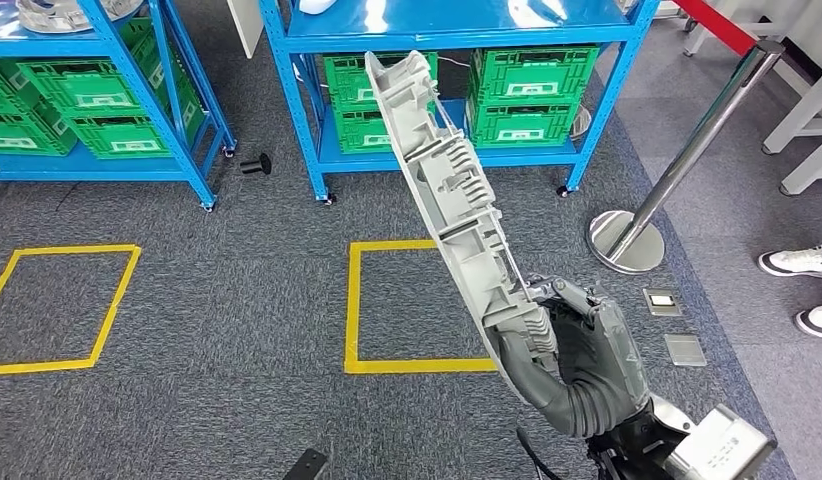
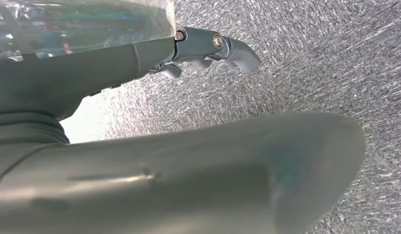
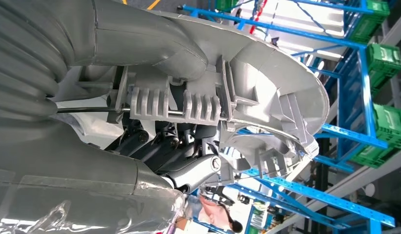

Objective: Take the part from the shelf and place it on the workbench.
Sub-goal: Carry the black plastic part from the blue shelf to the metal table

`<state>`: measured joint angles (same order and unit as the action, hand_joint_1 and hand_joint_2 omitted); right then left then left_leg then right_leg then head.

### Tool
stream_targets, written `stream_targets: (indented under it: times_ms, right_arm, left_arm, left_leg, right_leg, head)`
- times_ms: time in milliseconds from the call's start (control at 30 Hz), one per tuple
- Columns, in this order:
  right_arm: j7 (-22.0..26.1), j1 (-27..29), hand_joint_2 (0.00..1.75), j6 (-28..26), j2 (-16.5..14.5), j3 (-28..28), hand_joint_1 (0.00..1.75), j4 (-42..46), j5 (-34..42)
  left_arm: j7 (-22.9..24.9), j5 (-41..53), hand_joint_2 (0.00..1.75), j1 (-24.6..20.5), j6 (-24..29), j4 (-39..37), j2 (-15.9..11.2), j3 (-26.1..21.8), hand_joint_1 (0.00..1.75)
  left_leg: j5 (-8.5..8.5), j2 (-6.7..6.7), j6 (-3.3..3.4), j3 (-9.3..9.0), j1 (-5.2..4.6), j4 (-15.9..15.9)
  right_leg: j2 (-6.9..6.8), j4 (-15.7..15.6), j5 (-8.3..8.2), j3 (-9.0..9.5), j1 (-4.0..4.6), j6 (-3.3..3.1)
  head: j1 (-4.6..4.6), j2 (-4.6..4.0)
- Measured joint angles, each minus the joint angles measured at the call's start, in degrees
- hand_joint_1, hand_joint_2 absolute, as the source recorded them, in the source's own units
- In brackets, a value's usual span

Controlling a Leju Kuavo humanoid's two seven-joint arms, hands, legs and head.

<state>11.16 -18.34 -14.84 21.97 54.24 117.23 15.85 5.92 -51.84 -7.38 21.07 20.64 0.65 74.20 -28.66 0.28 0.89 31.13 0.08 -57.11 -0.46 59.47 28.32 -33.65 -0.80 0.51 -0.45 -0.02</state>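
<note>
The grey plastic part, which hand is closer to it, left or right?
Right. The right hand grips the grey plastic part at its lower end. The left hand hangs over bare carpet, touching nothing.

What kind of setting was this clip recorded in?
Probably a workshop or warehouse-style test area: blue metal shelving holding green plastic crates, yellow taped floor squares on grey carpet, and a stanchion post. The right hand holds a grey moulded part.

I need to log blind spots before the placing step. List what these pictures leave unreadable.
- Workbench: absent from all three views, so the placement spot is unknown.
- Right robot hand: in the head view the grey part covers its fingertips.
- Left robot hand: in the left wrist view its blurred thumb blocks much of the frame.
- Person's shoes: cut by the head view's right edge.
</note>
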Motion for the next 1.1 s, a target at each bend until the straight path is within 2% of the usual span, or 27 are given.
stream_targets:
  times_ms: [33, 100, 167, 200, 267, 300, 333, 367, 400, 467, 500, 533, 567, 600, 633, 667, 700, 767, 800, 833, 867, 900, 933, 1000, 1033, 1067, 1100]
  right_arm:
    - [0.3, 0.0, 1.75, 0.1, 0.0, -0.1, 1.75, 0.0, 0.0]
    - [0.9, 0.1, 1.75, 0.4, 0.0, -0.1, 1.75, 0.0, 0.0]
    - [1.4, 0.2, 1.75, 0.6, 0.0, -0.2, 1.75, 0.0, -0.2]
    - [1.6, 0.2, 1.75, 0.6, 0.0, -0.2, 1.75, 0.0, -0.3]
    - [1.8, 0.2, 1.75, 0.7, 0.0, -0.3, 1.75, 0.0, -0.6]
    - [1.8, 0.2, 1.75, 0.8, 0.0, -0.3, 1.75, 0.0, -0.7]
    - [1.8, 0.3, 1.75, 0.8, 0.0, -0.3, 1.75, 0.0, -0.7]
    - [1.9, 0.3, 1.75, 0.8, 0.0, -0.3, 1.75, 0.0, -0.7]
    - [1.9, 0.4, 1.75, 0.8, 0.0, -0.3, 1.75, 0.0, -0.7]
    - [1.9, 0.4, 1.75, 0.8, 0.0, -0.3, 1.75, 0.0, -0.8]
    - [1.9, 0.4, 1.75, 0.8, 0.0, -0.3, 1.75, 0.0, -0.8]
    - [1.9, 0.4, 1.75, 0.8, 0.0, -0.3, 1.75, 0.0, -0.8]
    - [1.9, 0.4, 1.75, 0.8, 0.0, -0.3, 1.75, 0.0, -0.8]
    - [1.9, 0.4, 1.75, 0.8, 0.0, -0.4, 1.75, 0.0, -0.8]
    - [2.0, 0.4, 1.75, 0.8, 0.0, -0.4, 1.75, 0.0, -0.8]
    - [2.0, 0.4, 1.75, 0.8, 0.0, -0.5, 1.75, 0.0, -0.8]
    - [2.0, 0.5, 1.75, 0.8, 0.0, -0.5, 1.75, 0.0, -0.8]
    - [2.0, 0.6, 1.75, 0.9, 0.0, -0.7, 1.75, 0.0, -0.8]
    - [2.0, 0.7, 1.75, 0.9, 0.0, -0.7, 1.75, 0.0, -0.8]
    - [2.0, 0.8, 1.75, 0.9, 0.0, -0.7, 1.75, 0.0, -0.8]
    - [2.0, 0.9, 1.75, 0.9, 0.0, -0.7, 1.75, 0.0, -0.9]
    - [2.0, 1.0, 1.75, 0.9, 0.0, -0.7, 1.75, 0.0, -0.9]
    - [2.0, 1.0, 1.75, 0.9, 0.0, -0.7, 1.75, 0.0, -0.9]
    - [2.1, 1.0, 1.75, 0.9, 0.0, -0.8, 1.75, 0.0, -0.9]
    - [2.1, 1.0, 1.75, 0.9, 0.0, -0.9, 1.75, 0.0, -0.9]
    - [2.1, 1.0, 1.75, 0.9, 0.0, -0.9, 1.75, 0.1, -0.9]
    - [2.1, 1.0, 1.75, 0.9, 0.0, -1.0, 1.75, 0.1, -0.9]
  left_arm:
    - [0.0, 0.1, 1.75, 0.0, 0.0, 0.0, 0.0, 0.0, 0.0]
    - [0.0, 0.2, 1.75, 0.0, -0.2, 0.0, 0.0, 0.0, 0.0]
    - [0.0, 0.2, 1.75, 0.0, -0.2, 0.0, 0.0, 0.0, 0.0]
    - [0.0, 0.2, 1.75, 0.0, -0.3, 0.0, 0.0, 0.0, 0.0]
    - [-0.1, 0.3, 1.75, 0.0, -0.3, 0.0, 0.0, 0.0, 0.0]
    - [-0.1, 0.3, 1.75, 0.0, -0.3, 0.1, -0.1, 0.0, 0.0]
    - [-0.1, 0.3, 1.75, 0.1, -0.4, 0.1, -0.1, 0.1, 0.0]
    - [-0.1, 0.3, 1.75, 0.2, -0.4, 0.1, -0.1, 0.1, 0.0]
    - [-0.1, 0.3, 1.75, 0.2, -0.4, 0.1, -0.1, 0.1, 0.0]
    - [-0.1, 0.3, 1.75, 0.1, -0.4, 0.1, -0.1, 0.1, 0.0]
    - [-0.1, 0.3, 1.75, -0.1, -0.4, 0.1, -0.1, 0.0, 0.0]
    - [-0.1, 0.3, 1.75, -0.2, -0.4, 0.1, -0.1, 0.0, 0.0]
    - [-0.2, 0.3, 1.75, -0.3, -0.4, 0.1, -0.1, 0.0, 0.0]
    - [-0.2, 0.3, 1.75, -0.2, -0.4, 0.1, -0.1, 0.0, 0.0]
    - [-0.2, 0.3, 1.75, -0.1, -0.4, 0.1, -0.1, 0.0, 0.0]
    - [-0.2, 0.3, 1.75, -0.1, -0.4, 0.1, -0.1, 0.0, 0.0]
    - [-0.2, 0.3, 1.75, -0.1, -0.4, 0.1, -0.1, 0.0, 0.0]
    - [-0.2, 0.3, 1.75, -0.2, -0.4, 0.1, -0.1, 0.0, 0.0]
    - [-0.2, 0.3, 1.75, -0.2, -0.5, 0.1, 0.0, 0.0, 0.0]
    - [-0.2, 0.3, 1.75, -0.2, -0.5, 0.2, 0.0, 0.0, 0.0]
    - [-0.2, 0.3, 1.75, -0.1, -0.5, 0.2, 0.0, 0.0, 0.0]
    - [-0.2, 0.3, 1.75, -0.1, -0.5, 0.2, 0.0, 0.0, 0.0]
    - [-0.2, 0.3, 1.75, 0.0, -0.5, 0.2, 0.0, 0.0, 0.0]
    - [-0.2, 0.3, 1.75, -0.1, -0.5, 0.2, 0.0, 0.0, 0.0]
    - [-0.2, 0.3, 1.75, -0.2, -0.5, 0.2, 0.1, 0.0, 0.0]
    - [-0.2, 0.3, 1.75, -0.2, -0.5, 0.2, 0.1, 0.0, 0.0]
    - [-0.2, 0.3, 1.75, -0.2, -0.5, 0.2, 0.1, 0.0, 0.0]
  left_leg:
    - [0.04, -0.01, -0.31, 0.42, -0.08, -0.3]
    - [0.28, -0.09, -0.9, 0.92, -0.09, -0.5]
    - [-0.78, -0.24, -1.51, 1.59, 0.02, -1.6]
    - [-2.14, -0.31, -1.82, 2.42, 0.1, -3.6]
    - [-5.83, -0.32, -2.34, 5.3, 0.29, -10.7]
    - [-7.16, -0.31, -2.47, 6.68, 0.36, -14.3]
    - [-7.57, -0.3, -2.51, 7.41, 0.38, -16.3]
    - [-6.88, -0.27, -2.43, 7.15, 0.38, -16.2]
    - [-5.19, -0.09, -2.21, 5.79, 0.35, -13.6]
    - [-1.68, 1.8, -1.45, 1.96, -0.06, -5.9]
    - [-0.82, 2.86, -1.0, 0.61, -0.37, -2.8]
    - [-0.62, 3.63, -0.61, 0.05, -0.65, -1.1]
    - [-0.78, 3.7, -0.32, 0.1, -0.86, -0.5]
    - [-0.62, 3.1, -0.01, 0.24, -0.87, -0.2]
    - [-0.28, 2.48, 0.24, 0.22, -0.71, 0.0]
    - [0.13, 1.81, 0.56, 0.19, -0.53, 0.3]
    - [0.54, 1.16, 0.86, 0.18, -0.32, 0.5]
    - [1.06, -0.24, 1.25, 0.52, -0.13, 0.6]
    - [1.19, -0.96, 1.3, 0.74, -0.14, 0.6]
    - [1.29, -1.7, 1.29, 0.89, -0.14, 0.5]
    - [1.37, -2.47, 1.24, 0.99, -0.14, 0.4]
    - [1.41, -3.25, 1.18, 1.03, -0.13, 0.3]
    - [1.4, -4.06, 1.06, 1.07, -0.11, 0.1]
    - [1.36, -5.51, 0.61, 1.59, -0.11, -0.5]
    - [1.42, -6.15, 0.26, 2.08, -0.03, -0.8]
    - [1.58, -6.75, -0.15, 2.6, 0.08, -1.0]
    - [1.77, -7.41, -0.55, 3.03, 0.22, -1.1]
  right_leg:
    - [0.01, -1.0, 0.14, 0.39, 0.11, -0.26]
    - [-0.03, -1.0, -0.02, 0.02, 0.19, -0.92]
    - [-0.4, -1.2, -0.33, -0.09, 0.02, -1.59]
    - [-0.68, -1.4, -0.47, -0.11, -0.09, -1.92]
    - [-1.32, -1.4, -0.58, -0.22, -0.01, -2.31]
    - [-1.67, -1.3, -0.6, -0.29, 0.08, -2.4]
    - [-2.04, -1.3, -0.62, -0.34, 0.17, -2.45]
    - [-2.43, -1.3, -0.62, -0.36, 0.27, -2.47]
    - [-2.82, -1.2, -0.62, -0.33, 0.36, -2.47]
    - [-3.69, -1.1, -0.62, -0.24, 0.62, -2.39]
    - [-4.16, -1.1, -0.66, -0.3, 0.76, -2.24]
    - [-4.7, -1.1, -0.73, -0.4, 0.89, -2.04]
    - [-5.3, -1.1, -0.84, -0.49, 0.99, -1.77]
    - [-5.93, -1.2, -0.96, -0.49, 1.0, -1.48]
    - [-5.93, -1.2, -0.81, -0.49, 0.94, -1.15]
    - [-4.99, -0.6, -0.2, -0.71, 0.79, -0.81]
    - [-3.54, 1.1, 1.08, -1.41, 0.62, -0.51]
    - [-0.53, 7.9, 4.96, -4.34, 0.31, -0.05]
    - [-0.02, 11.6, 6.54, -5.93, 0.27, 0.11]
    - [0.15, 14.1, 7.2, -6.95, 0.25, 0.24]
    - [0.21, 14.5, 6.71, -7.0, 0.22, 0.3]
    - [0.37, 12.7, 5.21, -6.0, 0.15, 0.29]
    - [1.06, 9.0, 3.04, -4.12, 0.03, 0.21]
    - [3.91, 1.9, 0.47, -0.63, -0.31, -0.1]
    - [5.01, -0.1, 0.13, 0.21, -0.39, -0.29]
    - [5.41, -0.6, 0.44, 0.35, -0.37, -0.51]
    - [4.82, -0.9, 0.43, 0.28, -0.32, -0.74]
  head:
    - [0.03, 0.0]
    - [-0.02, 0.0]
    - [-0.17, 0.0]
    - [-0.35, 0.0]
    - [-0.82, 0.0]
    - [-1.0, 0.0]
    - [-1.14, 0.0]
    - [-1.27, 0.0]
    - [-1.42, 0.0]
    - [-1.69, 0.0]
    - [-1.81, 0.0]
    - [-1.89, 0.0]
    - [-1.94, 0.0]
    - [-2.04, 0.0]
    - [-2.12, 0.0]
    - [-2.13, 0.0]
    - [-2.06, 0.0]
    - [-1.65, 0.0]
    - [-1.46, 0.0]
    - [-1.34, 0.0]
    - [-1.26, 0.0]
    - [-1.18, 0.0]
    - [-1.09, 0.0]
    - [-0.91, 0.0]
    - [-0.85, 0.0]
    - [-0.78, 0.0]
    - [-0.75, 0.0]
